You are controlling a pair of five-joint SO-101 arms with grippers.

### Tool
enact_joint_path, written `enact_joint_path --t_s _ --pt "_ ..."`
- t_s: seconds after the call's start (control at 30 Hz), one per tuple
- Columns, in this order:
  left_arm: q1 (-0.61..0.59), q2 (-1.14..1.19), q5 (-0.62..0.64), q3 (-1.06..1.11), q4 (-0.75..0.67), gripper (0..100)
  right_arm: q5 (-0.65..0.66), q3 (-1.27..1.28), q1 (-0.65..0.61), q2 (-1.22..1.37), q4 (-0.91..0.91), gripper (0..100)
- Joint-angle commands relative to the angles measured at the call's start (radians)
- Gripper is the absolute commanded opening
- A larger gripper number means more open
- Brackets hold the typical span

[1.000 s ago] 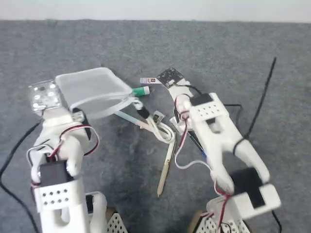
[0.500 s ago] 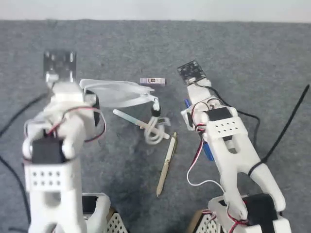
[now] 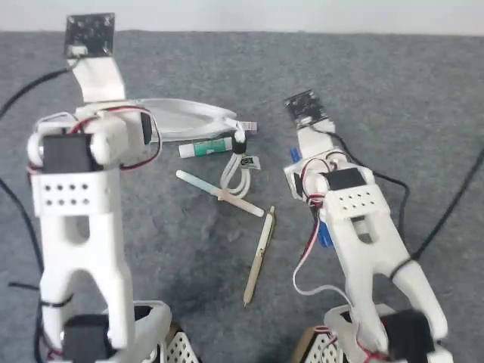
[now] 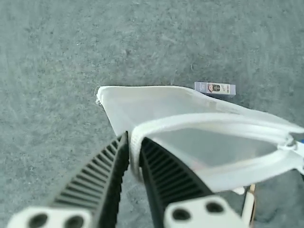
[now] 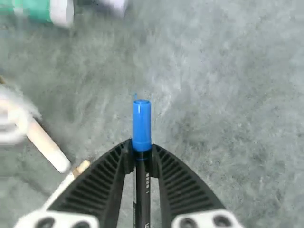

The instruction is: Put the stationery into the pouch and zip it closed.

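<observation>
Lifted higher now, our left gripper (image 4: 134,151) pinches the pouch (image 4: 156,104) rim; our right gripper (image 5: 141,154) clamps a blue pen (image 5: 141,118), pointing forward, pouch mouth off to its left

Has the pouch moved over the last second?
Yes. Held in the left tool, the pouch has shifted farther from the still tan pen, up the high view, uncovering the glue stick.

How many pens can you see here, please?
3: a beige pen on the grey carpet, a pale teal pen beyond it, a blue-capped black pen in the right tool. The translucent white pouch might hide more.
</observation>
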Motion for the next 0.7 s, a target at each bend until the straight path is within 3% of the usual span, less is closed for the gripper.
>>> enact_joint_path --t_s 0.0,0.2,0.33,0.67 --pt "-0.012 0.098 0.044 -0.031 0.015 1 -0.086 -0.005 0.01 -0.159 0.041 0.6" --pt "-0.017 0.08 0.044 -0.03 0.031 1 -0.107 0.077 -0.03 -0.351 0.047 0.6" --pt "-0.034 0.071 0.051 -0.03 0.052 1 -0.218 0.086 -0.064 -0.455 0.056 0.6" --pt "-0.078 0.072 0.218 -0.036 0.072 1 -0.252 0.08 -0.143 -0.588 0.045 0.6"
